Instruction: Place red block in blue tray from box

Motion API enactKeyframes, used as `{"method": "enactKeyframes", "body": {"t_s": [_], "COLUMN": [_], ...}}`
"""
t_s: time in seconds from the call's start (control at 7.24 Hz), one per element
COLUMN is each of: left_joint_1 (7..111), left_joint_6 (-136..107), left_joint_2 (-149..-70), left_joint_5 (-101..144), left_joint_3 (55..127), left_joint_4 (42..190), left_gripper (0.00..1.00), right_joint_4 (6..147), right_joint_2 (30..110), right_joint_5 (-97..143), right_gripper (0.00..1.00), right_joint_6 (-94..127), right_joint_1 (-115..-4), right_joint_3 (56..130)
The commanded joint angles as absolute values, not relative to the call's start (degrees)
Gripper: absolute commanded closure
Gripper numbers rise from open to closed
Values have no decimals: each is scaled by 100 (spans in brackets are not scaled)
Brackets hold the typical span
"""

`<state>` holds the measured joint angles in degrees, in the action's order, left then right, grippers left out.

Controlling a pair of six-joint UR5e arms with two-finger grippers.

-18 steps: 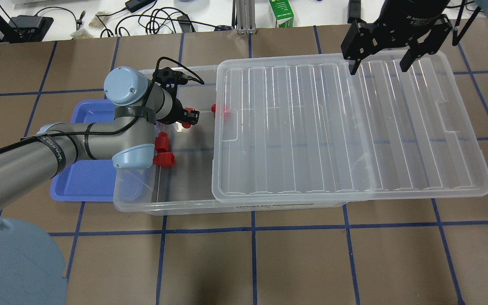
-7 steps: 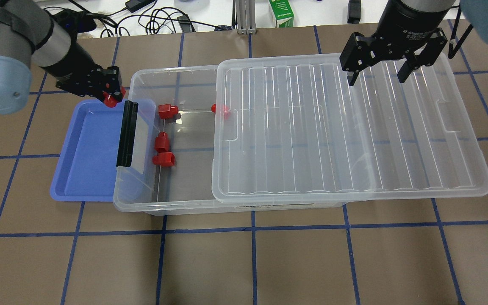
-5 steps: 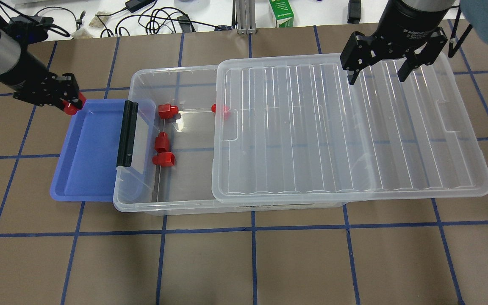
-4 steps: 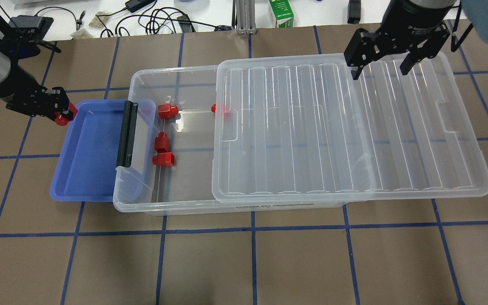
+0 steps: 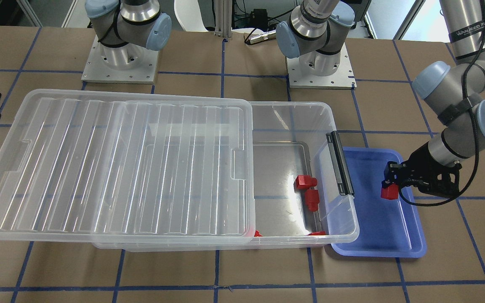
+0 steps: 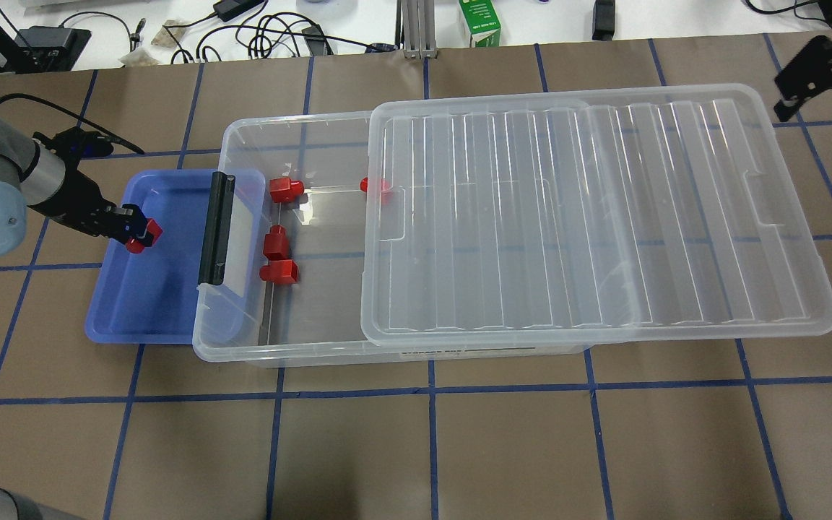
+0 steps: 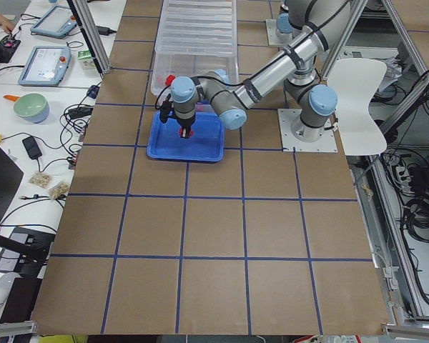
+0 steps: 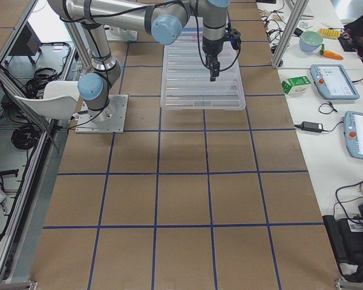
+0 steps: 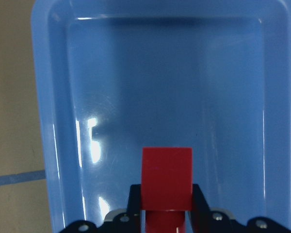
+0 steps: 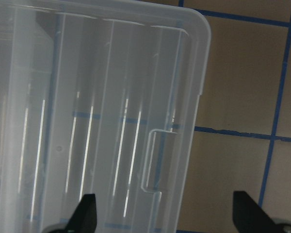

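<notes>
My left gripper [image 6: 140,235] has swung in from beyond the far outer corner of the blue tray [image 6: 149,307] and now hangs over the tray's inside, close to the outer long rim, in the half farther from my base in the overhead view. My right gripper [image 10: 169,216] has pulled away from above the lid's far edge and now sits out past the lid's far right corner.

The left fingers [image 9: 134,204] are clenched on the red block [image 6: 146,232], one on each side of its wider square end, which points out ahead of them. In the left wrist view the block [image 9: 167,177] stands against the tray's blue floor [image 9: 136,73]; I cannot tell whether it touches that floor.

The right gripper's jaws are spread wide with nothing between them, over the edge of the ribbed clear lid [image 6: 589,217].

That lid lies slid sideways across the box [image 6: 300,123], leaving uncovered the end with the black latch bar [image 6: 215,227], which overlaps the tray. Inside that uncovered end lie four more red pieces [image 6: 280,272], one half under the lid's edge.
</notes>
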<state>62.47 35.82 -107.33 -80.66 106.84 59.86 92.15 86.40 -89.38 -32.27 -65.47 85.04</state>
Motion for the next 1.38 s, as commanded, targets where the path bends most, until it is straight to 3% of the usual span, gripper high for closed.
{"method": "enactKeyframes", "body": {"t_s": [0.0, 0.14, 0.41, 0.83, 1.24], "left_joint_1": [6249, 6249, 6249, 6371, 6784], "left_joint_6": [3656, 3648, 3648, 3516, 2842], "left_joint_2": [-10915, -10925, -10925, -10671, -10031], "left_joint_5": [-7823, -7822, -7822, -7875, -7910], "left_joint_3": [10757, 10767, 10758, 10347, 8962], "left_joint_4": [5924, 5933, 5924, 6080, 8025], "left_gripper": [78, 46, 11, 10, 4], "right_joint_4": [9464, 9622, 10445, 10925, 10890], "right_joint_2": [8247, 8053, 7770, 7830, 7910], "right_joint_5": [-8921, -8921, -8982, -8973, -8912], "right_gripper": [0, 0, 0, 0, 0], "right_joint_6": [-3882, -3911, -4033, -4034, -3877], "right_joint_1": [-5995, -5916, -5697, -5651, -5826], "right_joint_3": [8551, 8656, 9321, 9852, 9844]}}
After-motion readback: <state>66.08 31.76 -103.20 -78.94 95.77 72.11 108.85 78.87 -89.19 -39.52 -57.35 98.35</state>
